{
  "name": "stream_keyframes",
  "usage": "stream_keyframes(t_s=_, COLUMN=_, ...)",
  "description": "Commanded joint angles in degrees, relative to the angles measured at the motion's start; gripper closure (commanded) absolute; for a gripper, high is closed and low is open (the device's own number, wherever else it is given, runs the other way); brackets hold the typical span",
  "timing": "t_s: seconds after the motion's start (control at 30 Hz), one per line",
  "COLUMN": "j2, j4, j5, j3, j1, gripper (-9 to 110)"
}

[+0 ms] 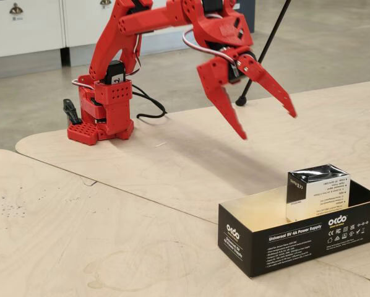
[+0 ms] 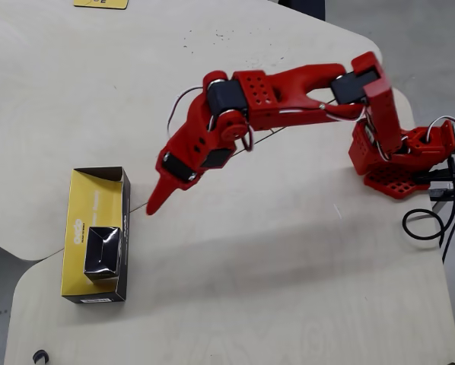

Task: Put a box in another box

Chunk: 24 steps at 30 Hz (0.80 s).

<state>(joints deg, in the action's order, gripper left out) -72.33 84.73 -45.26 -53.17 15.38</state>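
Near the table's edge, we are seeing the small carton (image 1: 317, 192) standing inside the long black box (image 1: 278, 242), while the gripper (image 1: 268, 124) is hanging above, fingers spread wide and holding nothing.

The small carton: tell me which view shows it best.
The fixed view: the small carton stands upright inside the long black box, with its printed side and glossy top visible. The overhead view shows only its dark top.

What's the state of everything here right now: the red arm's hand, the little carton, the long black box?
Hand: open, empty, raised above the table.
Small black-and-white carton: upright inside the long box, at one end.
Long black power supply box: open-topped, on the table, holding the carton.
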Motion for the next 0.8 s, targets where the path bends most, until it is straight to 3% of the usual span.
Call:
stream_keyframes(t_s=0.0, j2=-21.27, j4=2.55, j5=-0.62, j3=-15.91, j1=0.18, gripper=69)
stream_keyframes(t_s=0.2, j2=-40.61, j4=-1.85, j5=-4.66, j3=-48.08, j1=-0.79, gripper=82)
stream_keyframes(t_s=0.4, j2=-55.81, j4=-16.00, j5=-6.59, j3=-77.78, j1=-1.14, gripper=101)
stream_keyframes(t_s=0.6, j2=-74.18, j4=-29.09, j5=-10.20, j3=-101.78, j1=-1.41, gripper=102)
stream_keyframes(t_s=0.77, j2=-89.47, j4=-28.92, j5=-12.30, j3=-113.47, j1=-2.72, gripper=102)
